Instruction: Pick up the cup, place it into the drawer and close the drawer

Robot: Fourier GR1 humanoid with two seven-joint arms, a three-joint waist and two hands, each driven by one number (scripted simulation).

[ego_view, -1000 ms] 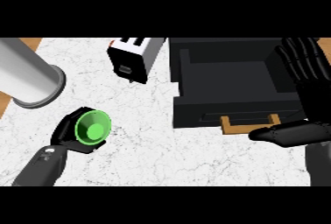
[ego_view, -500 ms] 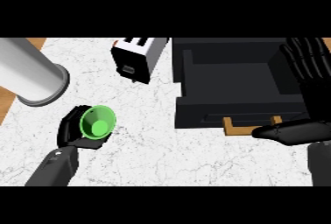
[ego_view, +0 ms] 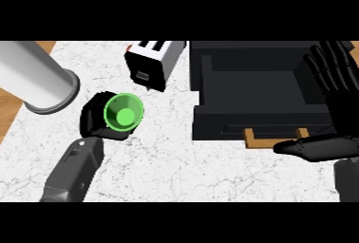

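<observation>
the left hand (ego_view: 92, 114), fingers grasping the green cup (ego_view: 123, 113), above the worktop (ego_view: 175, 166); right of them the open drawer (ego_view: 252, 90), beside the right hand (ego_view: 342, 109), fingers released.

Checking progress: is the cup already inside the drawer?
No, the cup is held in the left hand over the counter, to the left of the open drawer.

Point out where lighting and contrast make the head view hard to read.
Head view: the black right hand merges with the black drawer behind it; the green cup stands out brightly against the black left hand curled round it; the counter is evenly lit, with no distinct cast shadows; the grey cylinder shows soft shading.
</observation>
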